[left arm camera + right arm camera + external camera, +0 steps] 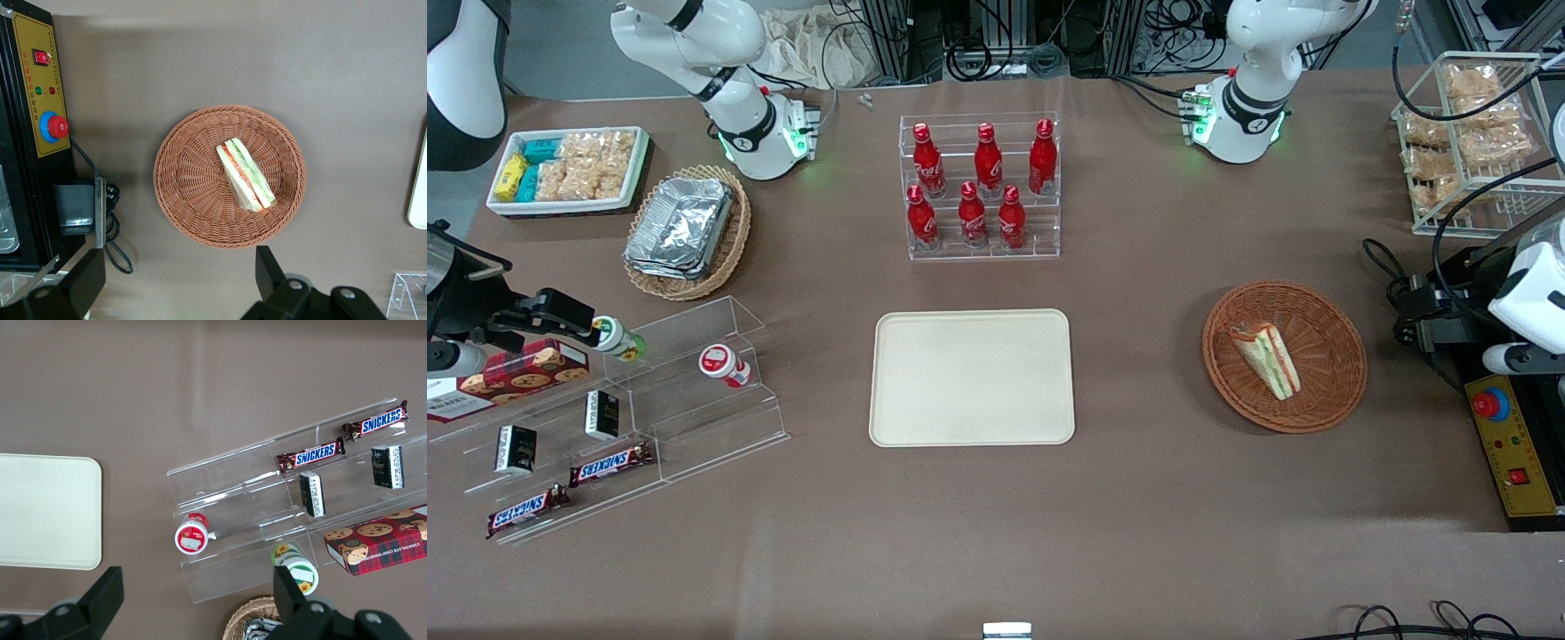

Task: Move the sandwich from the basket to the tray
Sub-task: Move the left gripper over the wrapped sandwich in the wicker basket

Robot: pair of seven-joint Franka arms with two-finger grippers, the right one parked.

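A: From the front, the sandwich (1266, 358) lies in the basket (1285, 356), well apart from the bare tray (972, 377). Open table lies between them.

B: The wrist view shows the gripper (179, 280) above the basket's rim, fingers spread wide and empty. The slick wrap might slip, or a finger might catch the wicker wall.
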